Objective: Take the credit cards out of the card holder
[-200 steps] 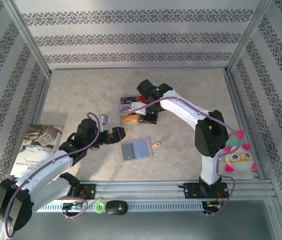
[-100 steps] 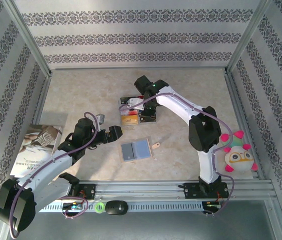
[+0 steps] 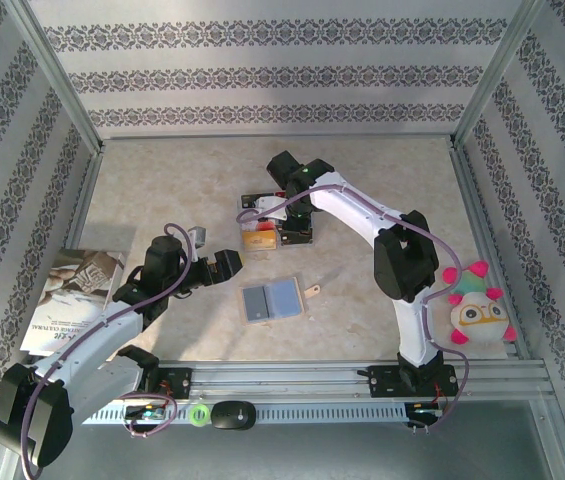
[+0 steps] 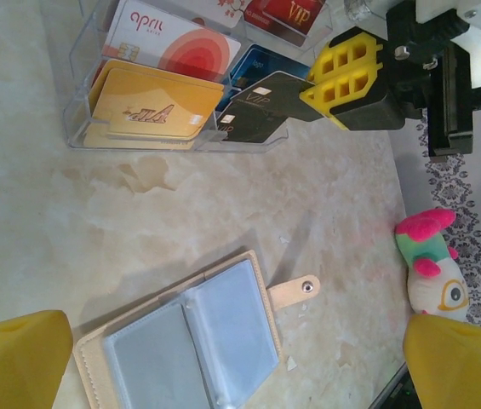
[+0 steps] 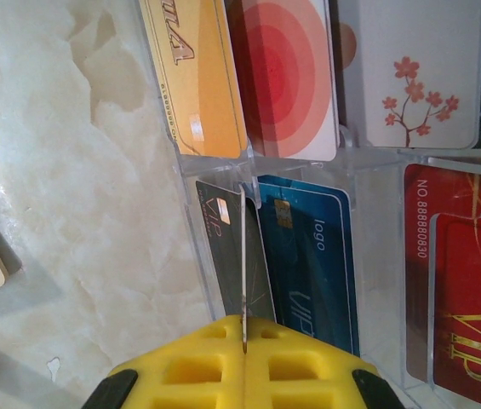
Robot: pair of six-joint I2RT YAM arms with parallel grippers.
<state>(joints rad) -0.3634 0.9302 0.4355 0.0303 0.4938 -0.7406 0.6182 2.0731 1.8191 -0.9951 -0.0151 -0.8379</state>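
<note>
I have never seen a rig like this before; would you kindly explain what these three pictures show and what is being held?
These are two robot arms bolted at the near edge of a table, each ending in a two-finger gripper. The overhead picture looks down from behind the arms. The other two come from a camera on each wrist.

On the table lie an open card holder whose pockets look empty, a clear tray with coloured cards, a booklet at the left and a plush toy at the right.

The right gripper is shut on a black card at the tray. The left gripper is open, holds nothing and hovers near the card holder.
</note>
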